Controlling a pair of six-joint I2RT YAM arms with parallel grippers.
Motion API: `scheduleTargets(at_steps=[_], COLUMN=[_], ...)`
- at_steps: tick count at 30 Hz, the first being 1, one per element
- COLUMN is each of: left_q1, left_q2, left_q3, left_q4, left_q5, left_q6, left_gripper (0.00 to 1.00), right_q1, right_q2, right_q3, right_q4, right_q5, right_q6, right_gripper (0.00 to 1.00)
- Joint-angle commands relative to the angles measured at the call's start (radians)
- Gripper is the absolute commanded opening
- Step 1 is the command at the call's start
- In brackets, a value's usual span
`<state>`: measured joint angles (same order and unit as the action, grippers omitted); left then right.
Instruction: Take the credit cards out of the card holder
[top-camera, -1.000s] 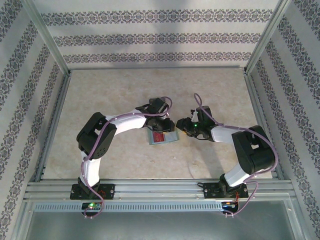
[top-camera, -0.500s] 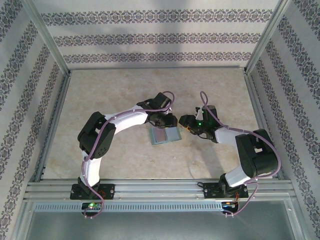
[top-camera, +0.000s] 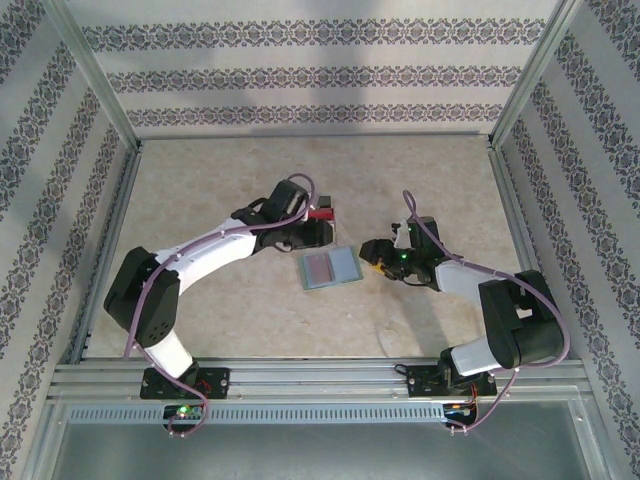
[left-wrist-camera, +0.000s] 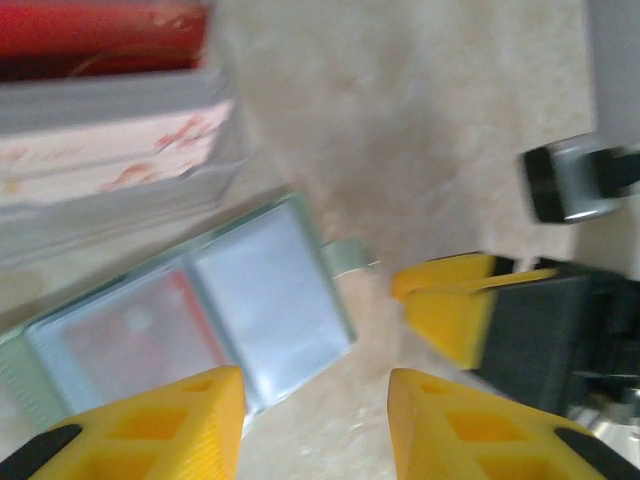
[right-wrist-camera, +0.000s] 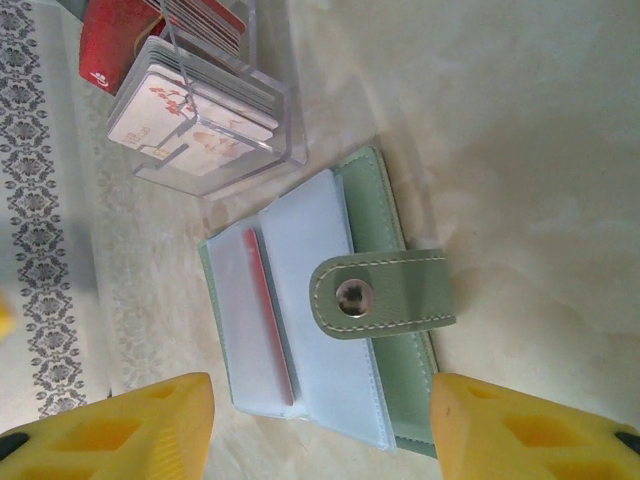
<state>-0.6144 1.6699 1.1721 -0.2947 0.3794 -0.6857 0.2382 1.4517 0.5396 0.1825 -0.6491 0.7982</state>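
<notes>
Left pincer (left-wrist-camera: 315, 425) back from the card holder (top-camera: 329, 268), right pincer (right-wrist-camera: 320, 430) likewise, both spread, empty.

Card holder (right-wrist-camera: 400, 300): matt grey-green leather-look, stitched strap, shiny metal snap (right-wrist-camera: 349, 297). Pockets (right-wrist-camera: 310, 220): frosted smooth plastic. Card rack (right-wrist-camera: 240, 160): clear glossy plastic. Table (right-wrist-camera: 520, 120): matt, marbled.

White arms (top-camera: 212, 251), blk joints (top-camera: 143, 292), purple cables (top-camera: 408, 200)

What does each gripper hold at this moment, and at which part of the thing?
Nothing is held. The left gripper and the right gripper are both open and empty; the card holder lies untouched.
</notes>
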Motion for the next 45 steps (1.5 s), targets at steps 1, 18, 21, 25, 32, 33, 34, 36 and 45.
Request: scheduleTargets(at_steps=[1,18,21,25,32,33,34,36,45], left_q1=[0.001,0.001,0.001,0.001,-0.002,-0.002,-0.001,-0.001,-0.017], left_q2=[0.017,0.110,0.124,0.142,0.152,0.150,0.149,0.153,0.210], left_q3=[-0.061,-0.085,-0.085,-0.086,-0.086,-0.086,-0.085,-0.080,-0.070], left_q4=[0.029,0.078,0.085,0.092,0.076,0.070,0.062,0.051,0.145], left_q5=[-0.003,0.013,0.024,0.033,0.017,0.012,0.007,0.006,0.075], left_q6=[-0.031,-0.043,-0.042,-0.047,-0.039,-0.036,-0.032,-0.026,-0.070], left_gripper=[0.44,0.46,0.45,0.44,0.44,0.44,0.44,0.44,0.41], right_q1=[0.013,0.053,0.053,0.057,0.057,0.056,0.057,0.058,0.069], right_q2=[0.013,0.111,0.116,0.118,0.119,0.121,0.123,0.130,0.153], right_q3=[0.046,0.122,0.112,0.103,0.100,0.102,0.102,0.103,0.108], right_q4=[-0.015,-0.032,-0.031,-0.029,-0.031,-0.031,-0.031,-0.031,-0.028], right_q5=[-0.019,0.044,0.045,0.049,0.050,0.049,0.049,0.044,0.012], right_q6=[-0.031,-0.042,-0.042,-0.044,-0.042,-0.043,-0.041,-0.041,-0.030], right_gripper=[0.60,0.61,0.61,0.61,0.61,0.61,0.61,0.60,0.58])
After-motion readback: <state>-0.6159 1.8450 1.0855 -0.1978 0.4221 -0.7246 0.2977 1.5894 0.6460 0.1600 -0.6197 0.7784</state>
